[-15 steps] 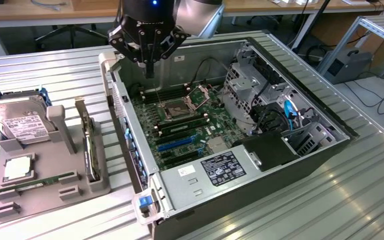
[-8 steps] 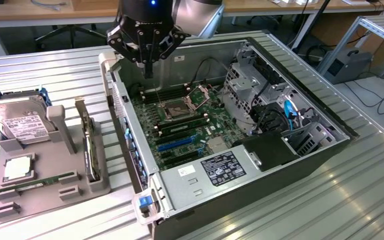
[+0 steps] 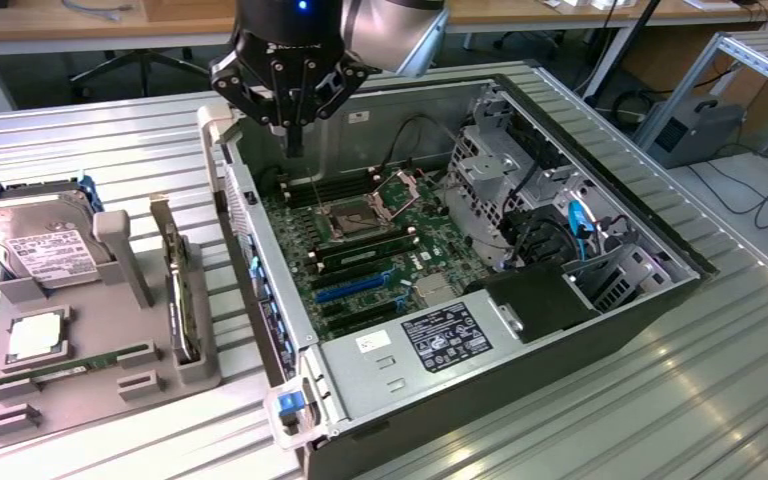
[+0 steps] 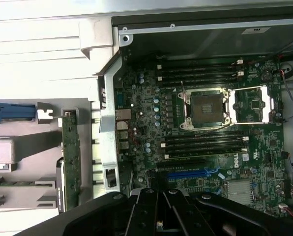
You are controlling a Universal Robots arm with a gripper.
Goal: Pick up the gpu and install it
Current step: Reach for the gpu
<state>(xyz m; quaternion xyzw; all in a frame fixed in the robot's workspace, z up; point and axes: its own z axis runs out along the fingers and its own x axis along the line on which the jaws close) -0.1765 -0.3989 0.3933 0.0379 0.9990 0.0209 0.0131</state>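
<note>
The gpu [image 3: 180, 290] stands on edge in a slot of the grey holder [image 3: 84, 395] at the exterior view's left, its silver bracket at the far end. The wrist view shows it edge-on as a narrow green strip [image 4: 71, 157]. My gripper [image 3: 293, 135] hangs shut and empty above the far end of the open computer case [image 3: 398, 385], over the motherboard [image 3: 384, 235] and well apart from the gpu. Its dark fingers [image 4: 149, 214] are closed together in the wrist view. A blue expansion slot [image 4: 186, 173] lies on the board near the fingers.
The holder also carries a hard drive [image 3: 35, 248], a processor chip [image 3: 37, 335] and a RAM stick [image 3: 77, 365]. Inside the case are the open CPU socket [image 4: 205, 108], a drive cage [image 3: 504, 190] and cables. The case's side wall [image 3: 244, 240] stands between holder and board.
</note>
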